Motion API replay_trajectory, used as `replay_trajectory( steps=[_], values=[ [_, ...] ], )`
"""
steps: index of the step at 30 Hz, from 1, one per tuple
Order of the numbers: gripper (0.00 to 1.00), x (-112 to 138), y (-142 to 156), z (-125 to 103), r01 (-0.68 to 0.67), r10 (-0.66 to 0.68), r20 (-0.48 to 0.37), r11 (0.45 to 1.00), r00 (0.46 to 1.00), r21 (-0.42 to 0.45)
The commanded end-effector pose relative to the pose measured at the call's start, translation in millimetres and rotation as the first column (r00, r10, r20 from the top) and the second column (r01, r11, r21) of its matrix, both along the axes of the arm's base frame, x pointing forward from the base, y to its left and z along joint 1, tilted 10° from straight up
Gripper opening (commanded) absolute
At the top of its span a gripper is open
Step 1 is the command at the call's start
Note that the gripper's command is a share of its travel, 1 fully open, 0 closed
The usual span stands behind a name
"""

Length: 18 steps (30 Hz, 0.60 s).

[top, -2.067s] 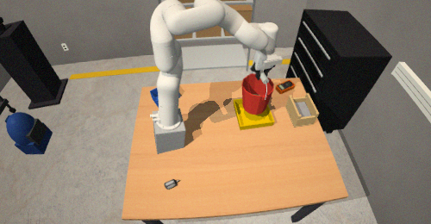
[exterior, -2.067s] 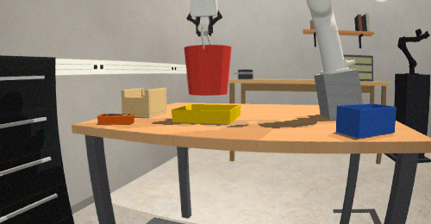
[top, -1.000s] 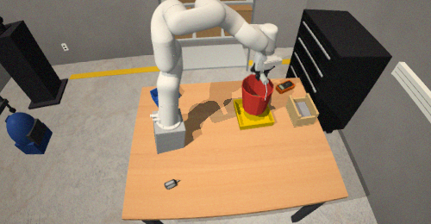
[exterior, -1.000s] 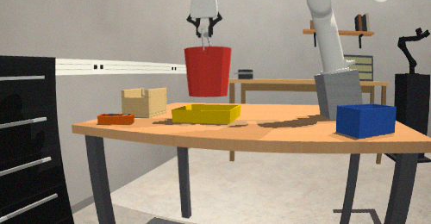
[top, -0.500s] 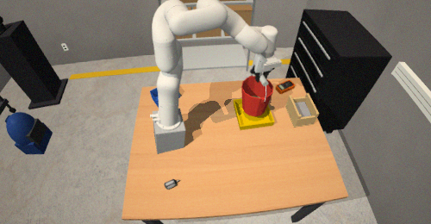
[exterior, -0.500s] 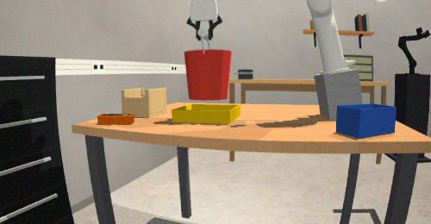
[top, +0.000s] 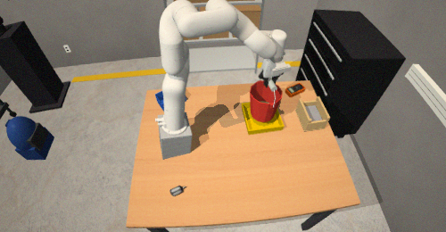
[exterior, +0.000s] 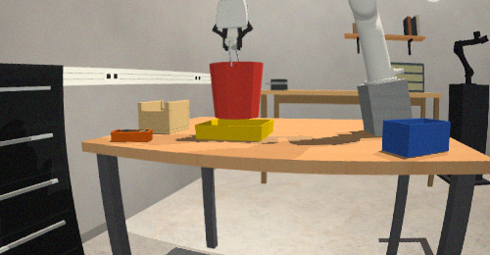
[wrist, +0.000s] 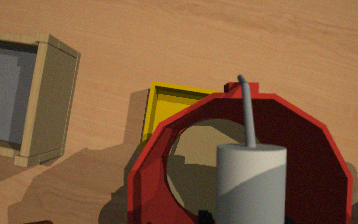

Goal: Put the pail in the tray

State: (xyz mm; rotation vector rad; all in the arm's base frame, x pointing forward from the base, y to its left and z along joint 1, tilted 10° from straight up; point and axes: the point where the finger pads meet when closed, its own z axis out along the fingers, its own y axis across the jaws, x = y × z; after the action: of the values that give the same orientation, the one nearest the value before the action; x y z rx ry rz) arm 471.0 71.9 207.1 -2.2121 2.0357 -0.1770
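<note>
The red pail (top: 266, 101) hangs upright from its grey wire handle (wrist: 247, 112), and my gripper (exterior: 232, 42) is shut on the handle's grip (wrist: 251, 182) straight above it. In the side view the pail (exterior: 236, 89) has its base level with the rim of the yellow drip tray (exterior: 234, 129), directly over the tray. The tray (top: 262, 120) lies on the table's far right part. In the wrist view the pail (wrist: 241, 160) covers most of the tray (wrist: 168, 107); only its left corner shows. The tray floor under the pail is hidden.
A tan open crate (top: 313, 113) stands right of the tray, and an orange device (top: 294, 89) lies behind it. A blue box (exterior: 416, 136) sits by the arm's grey base (top: 175, 140). A small grey object (top: 177, 190) lies near the table's front. A black drawer cabinet (top: 348, 65) stands to the right.
</note>
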Motion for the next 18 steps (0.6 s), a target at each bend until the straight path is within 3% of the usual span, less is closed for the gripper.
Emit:
replay_trajectory(
  steps=[1, 18],
  values=[
    [0.0, 2, 0, -1, 0.0, 0.0, 0.006, 1.0, 1.0, 0.0],
    [0.0, 6, 1, -21, 0.0, 0.0, 0.006, 1.0, 1.0, 0.0]
  ],
)
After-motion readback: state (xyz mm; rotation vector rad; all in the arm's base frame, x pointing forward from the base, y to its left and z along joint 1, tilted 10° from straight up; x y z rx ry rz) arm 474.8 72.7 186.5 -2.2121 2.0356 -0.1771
